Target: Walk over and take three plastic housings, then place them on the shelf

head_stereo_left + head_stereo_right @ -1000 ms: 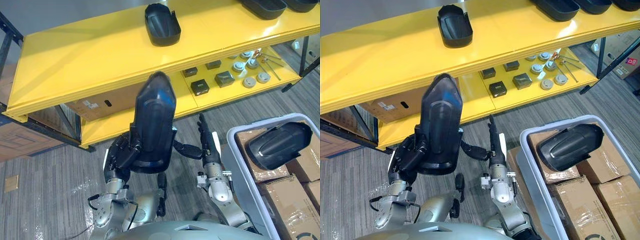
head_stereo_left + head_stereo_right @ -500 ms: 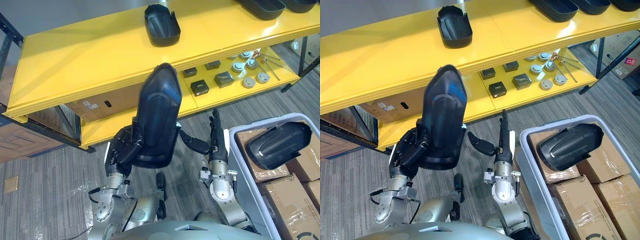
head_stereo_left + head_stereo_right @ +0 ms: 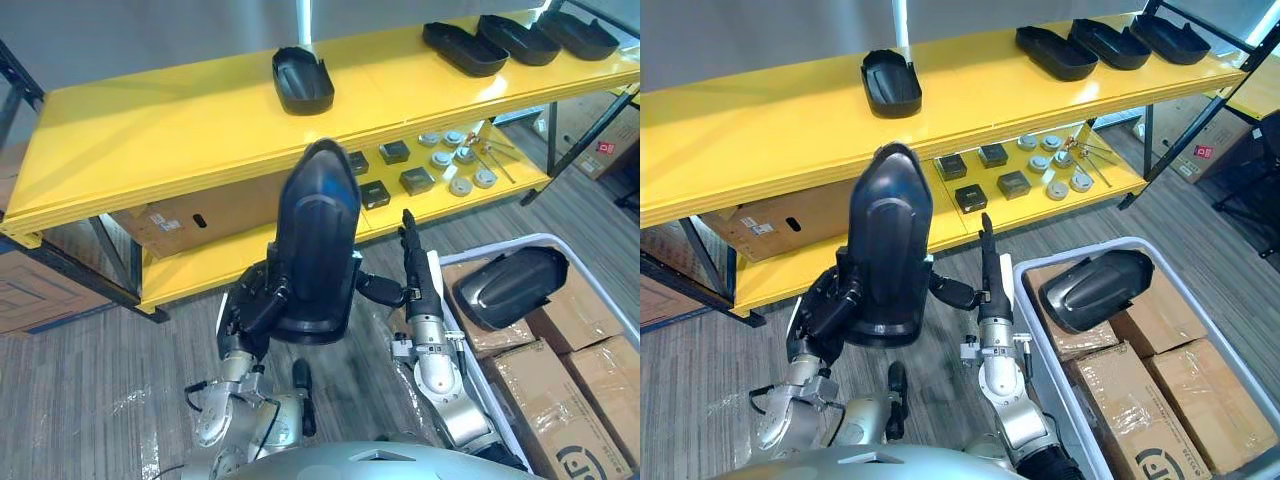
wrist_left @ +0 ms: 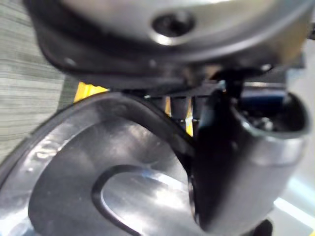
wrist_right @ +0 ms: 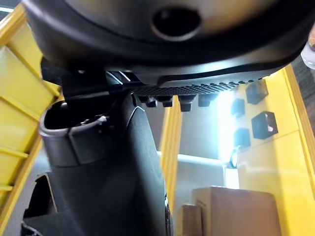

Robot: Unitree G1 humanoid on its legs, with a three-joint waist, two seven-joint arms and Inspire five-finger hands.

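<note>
My left hand (image 3: 250,305) is shut on a tall black plastic housing (image 3: 315,245), holding it upright by its lower left edge in front of the yellow shelf (image 3: 150,130). Its glossy surface (image 4: 98,187) lies right against the hand in the left wrist view. My right hand (image 3: 415,265) stands open just right of the housing with its fingers straight up. Its thumb points at the housing's lower edge; I cannot tell whether it touches. One housing (image 3: 303,80) lies on the shelf's top board, and three more (image 3: 518,38) lie at its right end. Another housing (image 3: 1095,290) rests in the grey bin (image 3: 1025,275).
The grey bin at my right holds wrapped cardboard boxes (image 3: 555,395) under its housing. The lower shelf board carries small black boxes (image 3: 416,180) and round metal parts (image 3: 460,185), with a cardboard box (image 3: 190,212) at its left. A dark shelf post (image 3: 590,135) slants down at the right.
The whole picture has shifted, so the camera moved; more of the shelf's right end shows. My left hand keeps the housing upright. The right hand stays open beside it.
</note>
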